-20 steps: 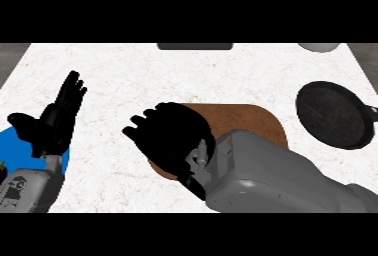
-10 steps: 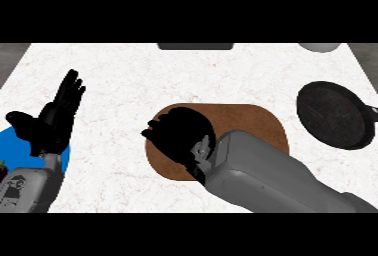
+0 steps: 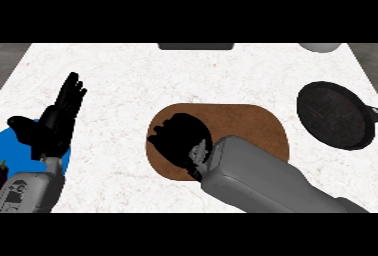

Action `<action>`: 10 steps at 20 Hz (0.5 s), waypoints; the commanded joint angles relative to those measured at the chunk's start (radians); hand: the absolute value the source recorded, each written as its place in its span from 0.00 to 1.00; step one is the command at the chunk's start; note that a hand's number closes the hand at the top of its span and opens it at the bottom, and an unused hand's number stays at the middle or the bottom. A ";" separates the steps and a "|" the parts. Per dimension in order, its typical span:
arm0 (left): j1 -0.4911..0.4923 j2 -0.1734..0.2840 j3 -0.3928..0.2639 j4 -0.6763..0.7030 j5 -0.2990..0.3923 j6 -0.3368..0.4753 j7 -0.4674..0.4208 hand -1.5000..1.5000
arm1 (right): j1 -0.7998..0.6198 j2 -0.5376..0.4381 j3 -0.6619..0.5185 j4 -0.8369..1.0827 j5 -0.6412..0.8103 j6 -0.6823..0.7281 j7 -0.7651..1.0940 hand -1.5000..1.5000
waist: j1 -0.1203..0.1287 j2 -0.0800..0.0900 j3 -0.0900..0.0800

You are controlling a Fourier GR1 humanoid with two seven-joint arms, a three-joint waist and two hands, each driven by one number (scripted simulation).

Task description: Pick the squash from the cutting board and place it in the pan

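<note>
Here, black right hand (image 3: 179, 140) curled down on rounded brown wooden cutting board (image 3: 251, 125), grip contents hidden; dark round matte pan (image 3: 336, 121) apart; left hand (image 3: 55, 122) open, resting

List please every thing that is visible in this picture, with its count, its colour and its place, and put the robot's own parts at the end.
counter top: 1, white speckled, fills most of the view
cutting board: 1, brown, centre, partly under the right hand
pan: 1, black, right side of the counter
blue plate: 1, blue, left edge, partly behind the left hand
dark grey object: 1, far edge, centre, cut off
light grey object: 1, far edge, right, cut off
squash: not visible
left hand: 1, black, left, open, fingers up, resting
right hand: 1, black, curled on the cutting board
forearms: 2, grey, from the lower edge
</note>
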 commanded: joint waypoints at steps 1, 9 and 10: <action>0.024 -0.025 -0.013 -0.061 -0.018 0.018 0.027 0.50 | 0.053 0.000 0.075 -0.004 0.090 0.013 0.000 0.00 | -0.001 -0.001 0.000; -0.025 -0.019 0.025 0.035 -0.023 -0.028 0.004 0.50 | 0.032 0.022 0.087 0.008 0.197 0.100 0.028 0.00 | -0.006 -0.001 0.000; -0.028 0.001 0.038 -0.027 -0.014 -0.028 0.053 0.50 | -0.012 0.021 0.035 0.022 0.171 0.157 0.005 0.00 | -0.002 -0.002 0.000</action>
